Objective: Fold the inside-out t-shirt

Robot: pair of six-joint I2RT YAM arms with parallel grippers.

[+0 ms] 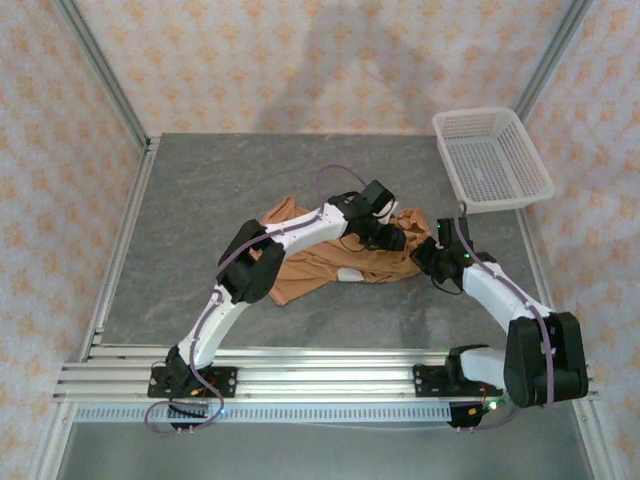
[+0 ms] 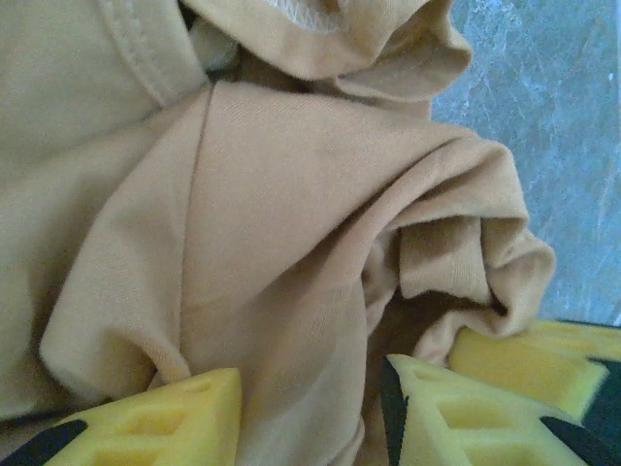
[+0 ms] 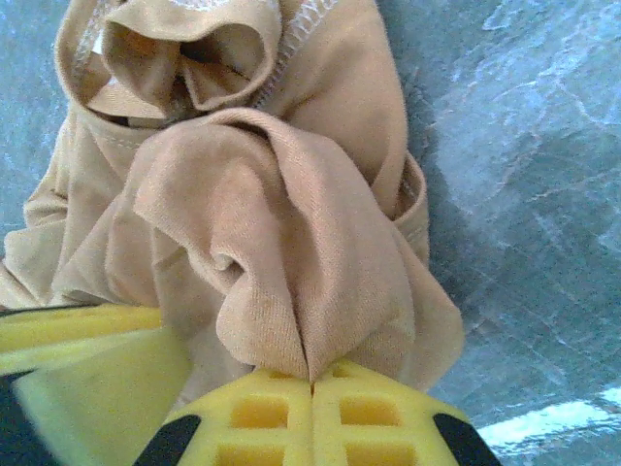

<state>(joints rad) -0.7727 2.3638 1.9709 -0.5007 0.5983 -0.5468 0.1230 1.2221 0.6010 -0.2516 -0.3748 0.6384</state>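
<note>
The tan, short-sleeved, inside-out cloth t-shirt (image 1: 315, 268) lies bunched mid-way across the grey table (image 1: 200, 200). The right gripper (image 3: 312, 386) is clamped on a thin fold at its right end, and the left gripper (image 2: 312, 413) stands with fingers parted astride a ridge of cloth, not visibly pinching it. Risk: the right pinch holds little material and may slip, or drag several layers at once if lifted — and the left jaws could close on the wrong layer, worsening the tangle. Collar, sleeves and hem cannot be told apart in the crumpled mass, and the left arm covers part of the garment from above.
</note>
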